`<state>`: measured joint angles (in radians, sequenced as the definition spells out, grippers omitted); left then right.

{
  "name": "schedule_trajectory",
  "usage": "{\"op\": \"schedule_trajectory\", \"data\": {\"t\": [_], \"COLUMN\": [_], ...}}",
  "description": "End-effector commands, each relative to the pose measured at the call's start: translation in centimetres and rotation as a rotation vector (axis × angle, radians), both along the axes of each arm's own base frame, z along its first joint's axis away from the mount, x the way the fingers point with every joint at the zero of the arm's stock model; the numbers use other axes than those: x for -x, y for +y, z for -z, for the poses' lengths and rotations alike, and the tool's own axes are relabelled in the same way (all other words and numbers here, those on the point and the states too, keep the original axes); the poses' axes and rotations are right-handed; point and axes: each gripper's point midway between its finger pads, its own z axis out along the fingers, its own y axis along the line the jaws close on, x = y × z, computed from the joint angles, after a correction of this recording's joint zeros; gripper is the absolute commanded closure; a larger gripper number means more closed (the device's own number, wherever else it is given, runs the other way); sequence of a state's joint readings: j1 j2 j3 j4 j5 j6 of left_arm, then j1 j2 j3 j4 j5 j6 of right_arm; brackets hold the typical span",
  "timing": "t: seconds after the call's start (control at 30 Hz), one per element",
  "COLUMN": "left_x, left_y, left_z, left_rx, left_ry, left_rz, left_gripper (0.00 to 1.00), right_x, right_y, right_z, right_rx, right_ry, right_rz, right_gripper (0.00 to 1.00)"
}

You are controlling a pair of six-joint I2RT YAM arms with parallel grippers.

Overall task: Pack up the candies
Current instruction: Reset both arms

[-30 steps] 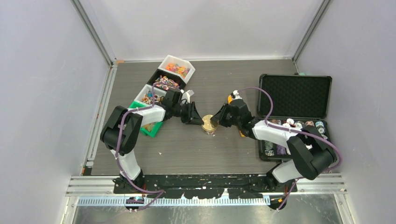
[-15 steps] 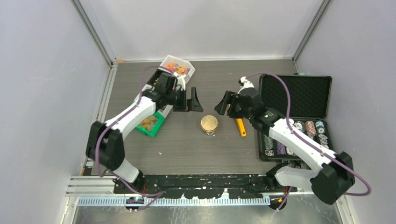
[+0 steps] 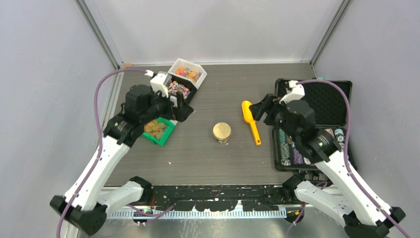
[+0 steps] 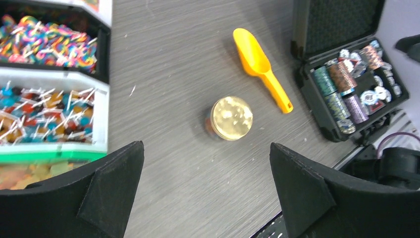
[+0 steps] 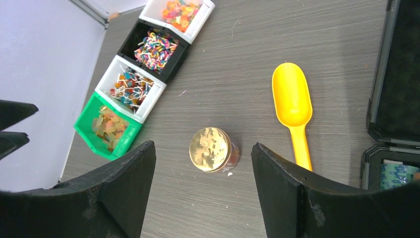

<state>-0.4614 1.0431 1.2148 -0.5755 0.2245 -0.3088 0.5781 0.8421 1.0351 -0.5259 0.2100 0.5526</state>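
The candies fill a row of bins at the left: orange-yellow gummies in a green bin (image 3: 158, 130) (image 5: 108, 126), lollipops in a white bin (image 5: 131, 88), multicoloured ones in a black bin (image 3: 176, 89) (image 4: 49, 44), and orange ones in the far white bin (image 3: 187, 73). A small jar with a gold lid (image 3: 222, 132) (image 4: 232, 118) (image 5: 210, 149) stands upright mid-table. An orange scoop (image 3: 250, 119) (image 5: 293, 106) lies to its right. My left gripper (image 3: 177, 106) (image 4: 206, 158) hangs open and empty above the bins. My right gripper (image 3: 261, 109) (image 5: 203, 145) is raised, open and empty, beside the scoop.
An open black case (image 3: 313, 99) sits at the right, with stacks of poker chips (image 3: 297, 151) (image 4: 346, 89) in its lower half. Grey walls and metal rails (image 3: 106, 114) border the table.
Both grippers were shut at the jar's lid a second ago. They have opened, let go, lifted and drawn back to their own sides. The jar stays where it stood.
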Motion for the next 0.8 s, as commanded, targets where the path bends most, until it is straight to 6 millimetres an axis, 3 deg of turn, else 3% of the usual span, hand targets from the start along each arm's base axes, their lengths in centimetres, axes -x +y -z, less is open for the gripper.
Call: {"op": "schedule_trajectory", "data": {"t": [0.0, 0.27, 0.77], "left_x": [1.0, 3.8, 3.8], "left_y": [2.9, 4.2, 4.3], "left_z": [0.4, -0.3, 0.8], "left_rx": [-0.021, 0.110, 0.084], "left_ry": [-0.093, -0.172, -0.134], "left_rz": [-0.101, -0.145, -0.150], "left_gripper": [0.00, 0.00, 0.00], "right_x": [1.5, 3.3, 3.2], "right_y": [-1.6, -2.9, -2.5], "right_z": [-0.9, -0.3, -0.2], "right_rx": [-0.046, -0.070, -0.078], "right_ry": [-0.064, -0.104, -0.104], "right_rz": [0.032, 0.035, 0.027], "right_gripper": [0.24, 0.24, 0.24]}}
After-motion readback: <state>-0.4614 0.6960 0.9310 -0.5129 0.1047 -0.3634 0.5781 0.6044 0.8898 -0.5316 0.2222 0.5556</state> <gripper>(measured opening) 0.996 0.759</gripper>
